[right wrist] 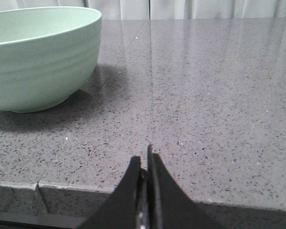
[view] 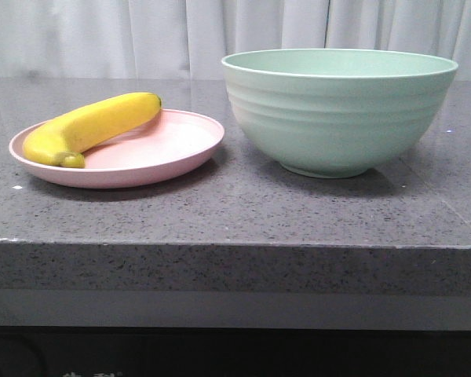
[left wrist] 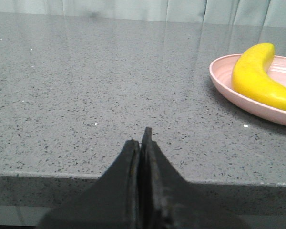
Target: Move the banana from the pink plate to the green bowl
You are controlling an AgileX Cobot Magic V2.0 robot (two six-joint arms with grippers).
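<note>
A yellow banana (view: 90,127) lies on the pink plate (view: 180,149) at the left of the grey stone table. The pale green bowl (view: 337,110) stands upright to the right of the plate, apart from it. Neither gripper shows in the front view. My left gripper (left wrist: 141,138) is shut and empty, at the table's front edge, well apart from the plate (left wrist: 238,98) and banana (left wrist: 257,76). My right gripper (right wrist: 144,155) is shut and empty, at the front edge, apart from the bowl (right wrist: 38,62).
The grey speckled table (view: 235,212) has a front edge (view: 235,247) close to the camera. A pale curtain (view: 141,31) hangs behind the table.
</note>
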